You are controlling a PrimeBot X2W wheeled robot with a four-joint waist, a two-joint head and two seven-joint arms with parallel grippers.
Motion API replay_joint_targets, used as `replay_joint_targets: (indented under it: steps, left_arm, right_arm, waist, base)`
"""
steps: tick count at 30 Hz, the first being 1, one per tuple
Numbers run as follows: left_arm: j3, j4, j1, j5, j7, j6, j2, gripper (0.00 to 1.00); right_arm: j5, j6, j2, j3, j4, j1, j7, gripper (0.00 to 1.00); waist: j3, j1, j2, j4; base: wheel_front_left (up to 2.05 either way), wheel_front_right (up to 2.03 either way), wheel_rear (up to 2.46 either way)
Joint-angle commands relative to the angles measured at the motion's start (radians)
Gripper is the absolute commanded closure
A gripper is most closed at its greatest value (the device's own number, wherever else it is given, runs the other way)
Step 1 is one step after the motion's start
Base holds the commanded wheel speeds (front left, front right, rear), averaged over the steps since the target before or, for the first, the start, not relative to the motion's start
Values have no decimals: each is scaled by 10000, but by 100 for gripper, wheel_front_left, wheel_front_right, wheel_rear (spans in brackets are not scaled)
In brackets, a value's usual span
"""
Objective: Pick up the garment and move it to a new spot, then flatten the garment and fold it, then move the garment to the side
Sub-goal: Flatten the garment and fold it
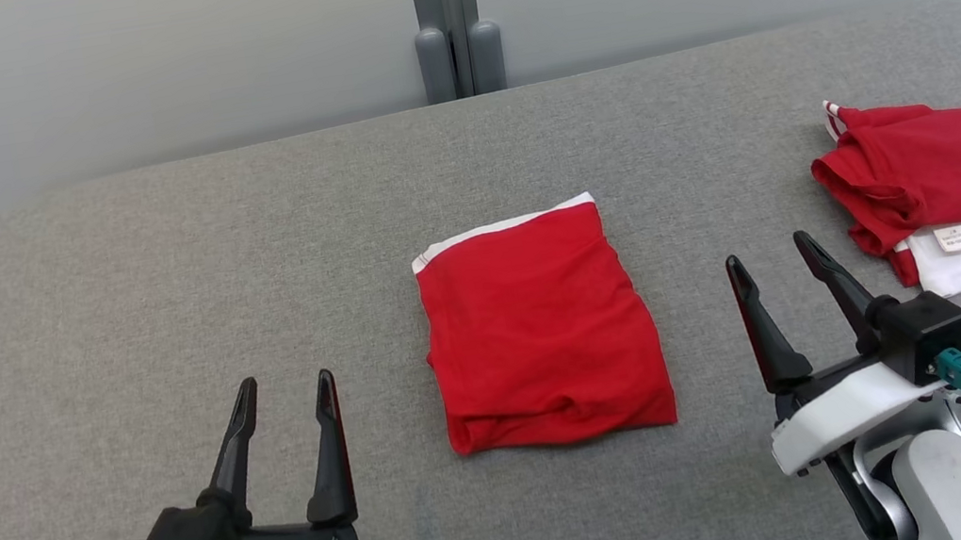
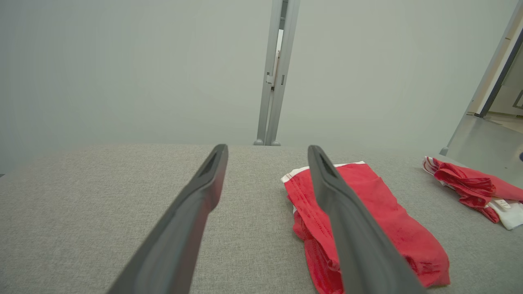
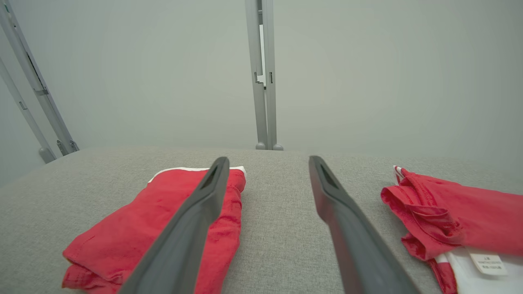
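At the centre of the grey upholstered bench (image 1: 160,289), the folded red cloth garment (image 1: 537,328) lies between your left gripper (image 1: 285,379) and right gripper (image 1: 766,248), both spread and empty; grip its bunched near edge, keeping layers together.

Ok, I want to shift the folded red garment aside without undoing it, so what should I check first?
1. Left gripper open, holding nothing: ok.
2. Right gripper open, holding nothing: ok.
3. Folded red garment lies between them, touched by neither: ok.
4. Its near edge flat: not ok, slightly bunched.
5. Room at the right: not ok, red and white pile lies there.
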Motion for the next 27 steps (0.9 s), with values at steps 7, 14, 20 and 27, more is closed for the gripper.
replay_joint_targets:
  steps: [7, 14, 20, 27]
  left_arm:
    - [-249, -107, -357, -35, 4, 1, 24, 0]
    - [-495, -111, -883, -159, 4, -62, 24, 0]
    - [-921, -29, -1386, -348, 4, -54, 23, 0]
    - [-1380, -9, -1636, -616, 4, 85, 21, 0]
  right_arm:
    - [-173, -1, 87, -93, -68, -280, -25, 0]
    - [-313, -1, -216, 814, 218, -1304, -23, 100]
    - [-397, -1, -508, 2053, 1409, -2550, -25, 100]
    - [-689, -1, -611, 2259, 3121, -3595, -24, 100]
  waist:
    - [518, 0, 0, 430]
    - [1564, 0, 0, 1200]
    - [2229, 0, 0, 2141]
    - [2546, 0, 0, 3125]
  base:
    - [0, 0, 0]
    - [0, 0, 0]
    - [0, 0, 0]
    - [0, 0, 0]
